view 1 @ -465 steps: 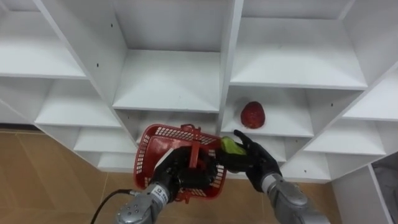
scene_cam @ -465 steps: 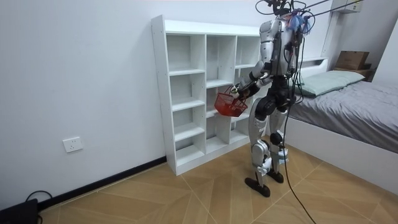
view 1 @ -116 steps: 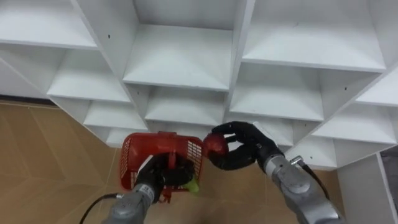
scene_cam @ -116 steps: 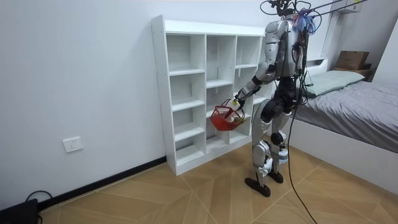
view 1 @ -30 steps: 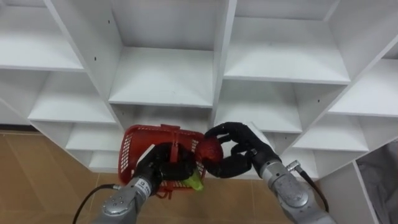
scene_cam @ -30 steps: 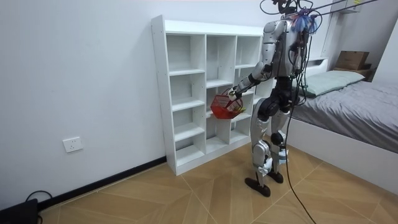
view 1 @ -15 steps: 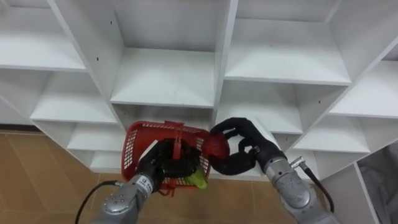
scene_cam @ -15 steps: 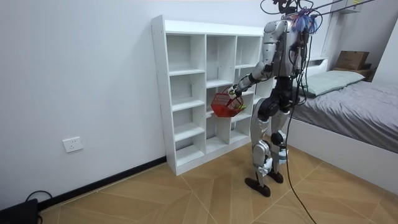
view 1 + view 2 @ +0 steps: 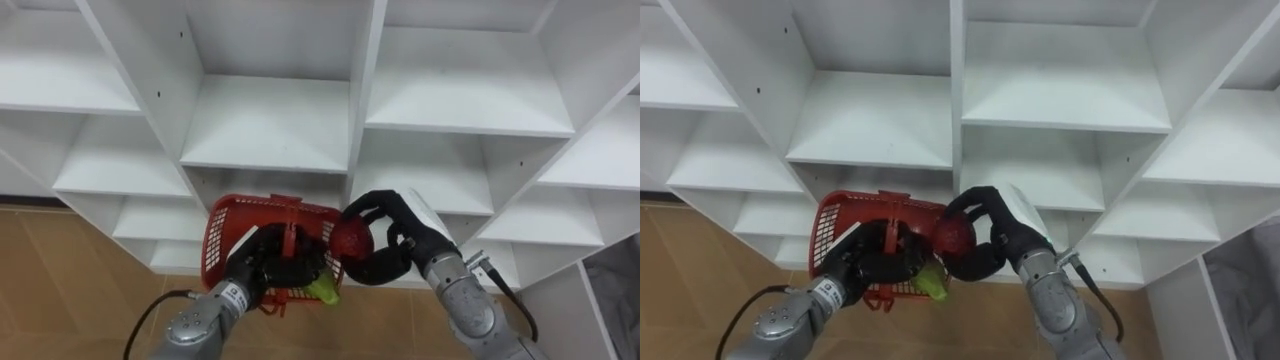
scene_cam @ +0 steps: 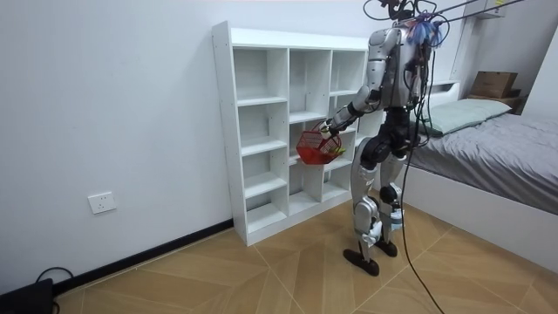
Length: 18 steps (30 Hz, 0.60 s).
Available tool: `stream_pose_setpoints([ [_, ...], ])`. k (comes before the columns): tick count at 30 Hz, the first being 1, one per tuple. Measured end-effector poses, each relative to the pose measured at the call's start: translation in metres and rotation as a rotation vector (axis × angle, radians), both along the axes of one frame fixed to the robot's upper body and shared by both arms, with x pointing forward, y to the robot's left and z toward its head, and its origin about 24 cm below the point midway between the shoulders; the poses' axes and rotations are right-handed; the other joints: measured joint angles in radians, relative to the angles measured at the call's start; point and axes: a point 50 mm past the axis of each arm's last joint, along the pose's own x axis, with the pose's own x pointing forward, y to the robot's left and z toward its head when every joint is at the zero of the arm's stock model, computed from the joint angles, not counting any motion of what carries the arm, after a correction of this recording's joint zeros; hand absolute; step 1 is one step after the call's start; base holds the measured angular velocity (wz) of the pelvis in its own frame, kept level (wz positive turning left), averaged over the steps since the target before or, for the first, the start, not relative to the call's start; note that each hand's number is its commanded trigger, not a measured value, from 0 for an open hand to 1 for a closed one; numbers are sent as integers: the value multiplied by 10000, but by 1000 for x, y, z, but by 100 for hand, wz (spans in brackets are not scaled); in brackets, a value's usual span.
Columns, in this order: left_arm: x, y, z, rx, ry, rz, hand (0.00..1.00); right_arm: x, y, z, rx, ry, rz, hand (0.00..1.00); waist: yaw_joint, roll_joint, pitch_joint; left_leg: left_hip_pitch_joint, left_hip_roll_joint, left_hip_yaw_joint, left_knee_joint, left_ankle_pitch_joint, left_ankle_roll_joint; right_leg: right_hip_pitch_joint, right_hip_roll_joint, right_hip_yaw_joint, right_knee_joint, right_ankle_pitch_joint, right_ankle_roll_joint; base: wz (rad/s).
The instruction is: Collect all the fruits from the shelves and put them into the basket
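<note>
Closet (image 9: 270, 120) shelving, white with rows of open compartments, is what's straight ahead of the robot. It stands right up against it on a wood floor (image 10: 261, 270), with a bed (image 10: 497, 139) behind it on the room view's right and a wall socket (image 10: 102, 202) well off on the room view's left.

One red basket (image 9: 225, 235) hangs in front of the lower shelves, tilted. The left hand (image 9: 262, 262) has its fingers wrapped round the handle (image 9: 292, 228), which sticks up across the middle of the basket.

The right hand (image 9: 405, 235) is clenched on a red fruit (image 9: 351, 239), thumb and fingers curled round it. It's holding it just at the basket's right edge; touching the rim or just off it, I can't tell. That rim is what sits between the fruit and the inside.

A green fruit (image 9: 324, 291) lies in the basket's lower right corner, against the mesh, just below the red one.

Count: one basket, one red fruit, one green fruit, so two fruits, one in hand and one in the basket.
</note>
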Motion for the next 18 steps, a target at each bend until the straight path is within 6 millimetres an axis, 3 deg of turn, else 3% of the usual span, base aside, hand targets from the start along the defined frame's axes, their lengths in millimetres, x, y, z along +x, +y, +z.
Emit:
stream_pose_setpoints([
  [18,1,4,1,2,-65,-52,100,-3,5,-3,-229,-30,197,100,2,24,18,-57,-3,-28,-21,0,0,16,17,-4,-118,12,14,0],
])
